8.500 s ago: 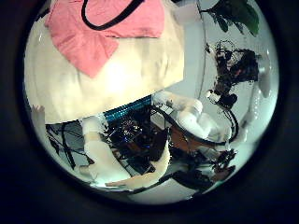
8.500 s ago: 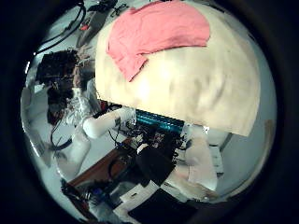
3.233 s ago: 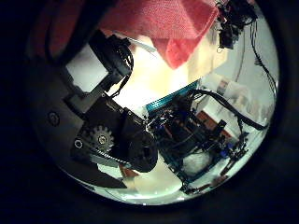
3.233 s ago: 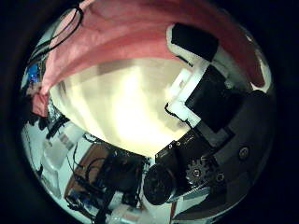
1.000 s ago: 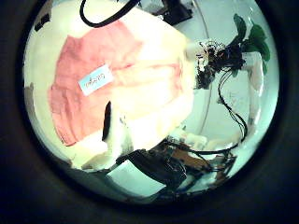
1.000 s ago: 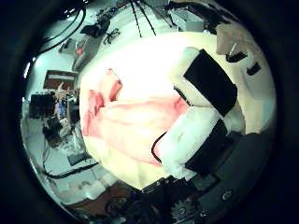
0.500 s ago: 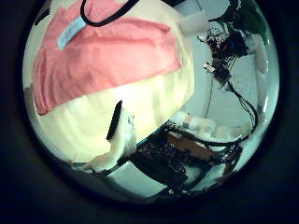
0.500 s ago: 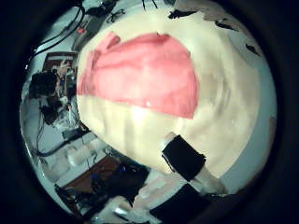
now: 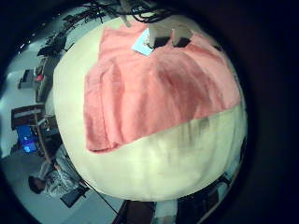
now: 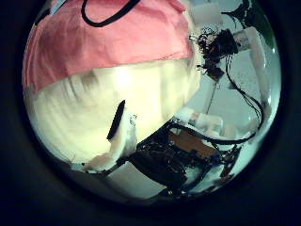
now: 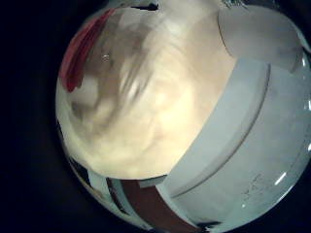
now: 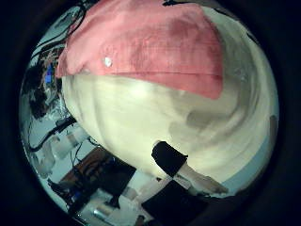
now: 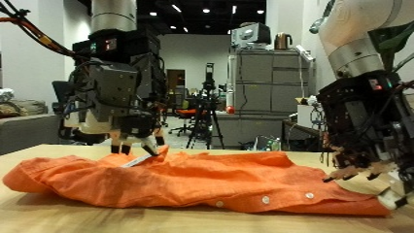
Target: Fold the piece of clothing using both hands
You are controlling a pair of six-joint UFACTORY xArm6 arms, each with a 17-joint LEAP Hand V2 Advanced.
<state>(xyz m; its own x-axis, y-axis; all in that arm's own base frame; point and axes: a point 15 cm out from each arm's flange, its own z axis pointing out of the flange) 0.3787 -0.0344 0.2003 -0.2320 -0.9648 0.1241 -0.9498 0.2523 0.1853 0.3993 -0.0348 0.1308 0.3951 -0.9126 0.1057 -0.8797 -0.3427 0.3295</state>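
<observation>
An orange button shirt [image 13: 194,180] lies crumpled lengthwise on the wooden table [image 13: 51,216]. My left hand [image 13: 123,121] hangs over its far edge, fingers pointing down beside a white label [image 13: 140,160]; the left little finger side view shows fingertips [image 9: 163,35] at that label [image 9: 145,44] on the shirt [image 9: 154,89]. My right hand [image 13: 366,160] hovers at the shirt's other end, fingers relaxed just above the cloth. One free fingertip [image 12: 169,155] shows over bare table, with the shirt [image 12: 150,47] beyond it. The left thumb side view shows the shirt [image 10: 103,42] too.
The table's edge [image 11: 209,126] runs close under my right hand. Behind the table stand a grey cabinet [image 13: 265,92] and a tripod [image 13: 207,107]. Bare tabletop [image 10: 94,104] lies in front of the shirt.
The right palm camera has come closer to the shirt, which fills more of its view than earlier. The shirt itself lies flat as before.
</observation>
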